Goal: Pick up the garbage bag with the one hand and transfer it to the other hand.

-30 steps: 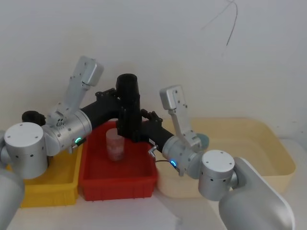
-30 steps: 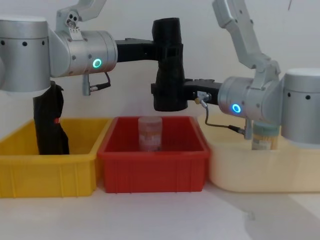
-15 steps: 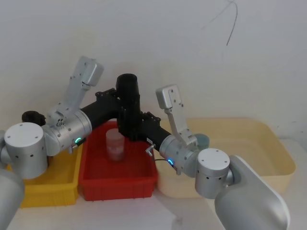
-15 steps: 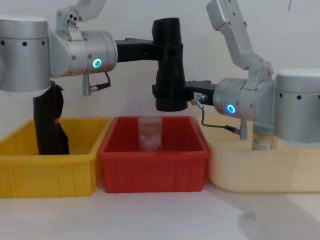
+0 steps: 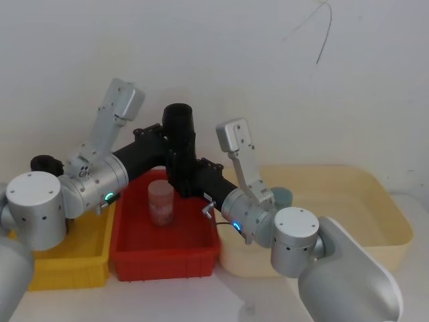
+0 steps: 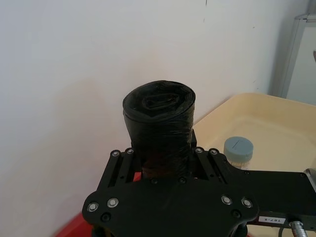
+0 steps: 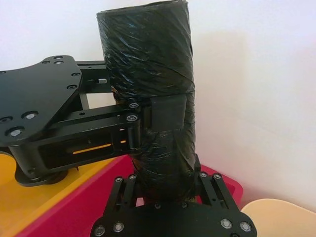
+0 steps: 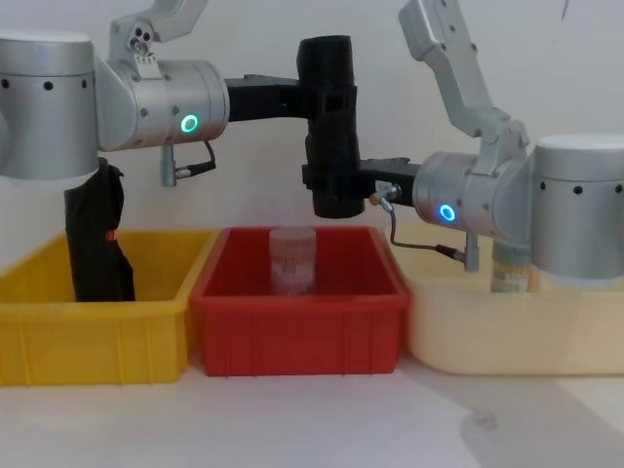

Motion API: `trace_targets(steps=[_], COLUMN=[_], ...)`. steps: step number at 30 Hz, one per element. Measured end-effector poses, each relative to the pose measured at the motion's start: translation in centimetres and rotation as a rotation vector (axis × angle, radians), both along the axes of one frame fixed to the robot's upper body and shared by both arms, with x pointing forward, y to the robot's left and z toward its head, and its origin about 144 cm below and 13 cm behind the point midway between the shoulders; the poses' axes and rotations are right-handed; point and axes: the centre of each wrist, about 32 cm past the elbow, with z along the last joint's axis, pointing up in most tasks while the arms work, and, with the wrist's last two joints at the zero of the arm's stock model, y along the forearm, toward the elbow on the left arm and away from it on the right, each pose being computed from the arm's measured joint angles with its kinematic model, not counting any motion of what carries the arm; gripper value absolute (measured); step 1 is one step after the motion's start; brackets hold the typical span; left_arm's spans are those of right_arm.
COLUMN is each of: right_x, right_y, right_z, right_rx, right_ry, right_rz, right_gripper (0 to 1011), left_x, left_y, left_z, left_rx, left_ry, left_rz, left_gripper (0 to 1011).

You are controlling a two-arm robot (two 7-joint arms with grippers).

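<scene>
The garbage bag [image 5: 179, 127] is a glossy black roll held upright in the air over the red bin [image 5: 164, 251]. My left gripper [image 8: 327, 97], on the green-lit arm, is shut on its upper middle; the roll [image 6: 158, 113] stands up between its two fingers. My right gripper [image 8: 341, 185], on the blue-lit arm, comes in from the right and grips the lower end. In the right wrist view its fingers [image 7: 129, 185] press against both sides of the roll [image 7: 148, 59], just below the left gripper's finger [image 7: 168, 111].
A clear jar [image 8: 292, 258] stands in the red bin directly under the roll. The yellow bin [image 8: 88, 322] on the left holds a black bundle [image 8: 97, 234]. The cream tub [image 5: 375, 201] on the right holds a blue-lidded jar [image 6: 238, 148]. A white wall is close behind.
My right arm has moved left, bringing its gripper onto the roll's lower end. The left arm and the roll have held still.
</scene>
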Motion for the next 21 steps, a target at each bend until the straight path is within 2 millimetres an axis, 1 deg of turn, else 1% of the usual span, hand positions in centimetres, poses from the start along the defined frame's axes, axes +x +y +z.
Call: trace_targets(steps=[12, 15, 18, 19, 20, 21], right_x=[0.04, 0.05, 0.05, 0.05, 0.05, 0.05], right_y=[0.03, 0.04, 0.04, 0.04, 0.05, 0.05], right_z=[-0.02, -0.04, -0.05, -0.05, -0.05, -0.05], right_rx=[-0.002, -0.002, -0.002, -0.002, -0.002, -0.002], right_ry=[0.000, 0.001, 0.002, 0.002, 0.002, 0.002], right_rz=[-0.001, -0.001, -0.002, -0.002, -0.002, -0.002], right_gripper=[516, 516, 514, 514, 514, 514], left_x=[0.00, 0.00, 0.00, 0.00, 0.00, 0.00], left_y=[0.00, 0.00, 0.00, 0.00, -0.01, 0.00], left_z=[0.00, 0.00, 0.00, 0.00, 0.00, 0.00], left_rx=[0.000, -0.001, -0.001, -0.001, -0.001, -0.001], left_ry=[0.000, 0.000, 0.000, 0.000, 0.000, 0.000], left_rz=[0.000, 0.000, 0.000, 0.000, 0.000, 0.000], left_gripper=[464, 505, 607, 607, 671, 671])
